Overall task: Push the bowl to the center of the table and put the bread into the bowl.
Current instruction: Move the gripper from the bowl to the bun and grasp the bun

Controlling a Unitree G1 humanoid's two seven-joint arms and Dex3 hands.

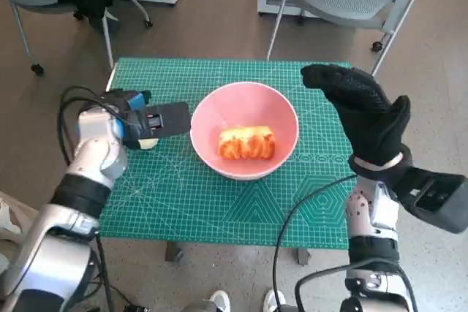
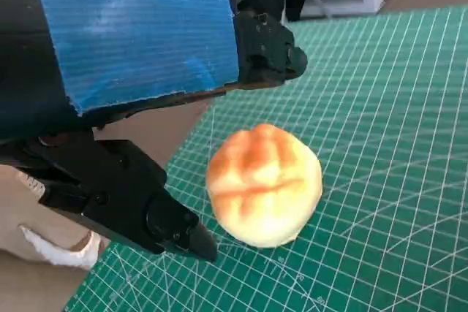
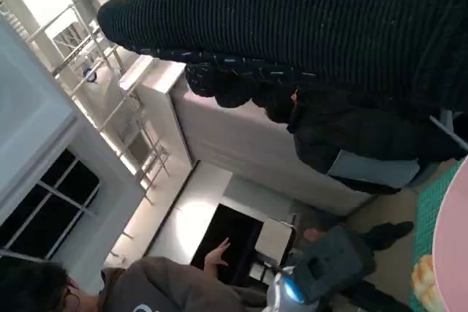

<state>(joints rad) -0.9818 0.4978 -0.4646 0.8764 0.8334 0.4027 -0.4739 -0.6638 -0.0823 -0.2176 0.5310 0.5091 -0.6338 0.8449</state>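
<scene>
Bowl (image 1: pixel 244 131) sits roughly mid-counter (image 1: pixel 219 210) on the green cutting mat, so the push step looks done to me. One bread (image 1: pixel 246 144) already lies in it, long axis running left-right across the bowl floor.

There's a second bread roll (image 2: pixel 265 184) on the mat just beside your left hand (image 1: pixel 150 120), near the counter's left edge. In the head view it's mostly hidden under the hand; the left wrist view shows it clearly. It's a round, domed bun, so no real long axis, scored top facing up.

Left hand: fingers (image 2: pixel 172 228) spread, still short of the roll, not touching it, holding nothing. Right hand (image 1: pixel 362 111): raised above the counter's right side, well apart from the bowl, fingers extended and holding nothing as far as the head view shows; the right wrist view tells you little.

Handling judgement: the roll is light and soft with a glazed crust, so it will squash and may slip under a hard pinch. Take it across the widest part of the dome, low on the sides, with light pressure. The bowl looks rigid and smooth; it could slide on the mat if you bump it on the drop.

A person shows in the right wrist view.
</scene>
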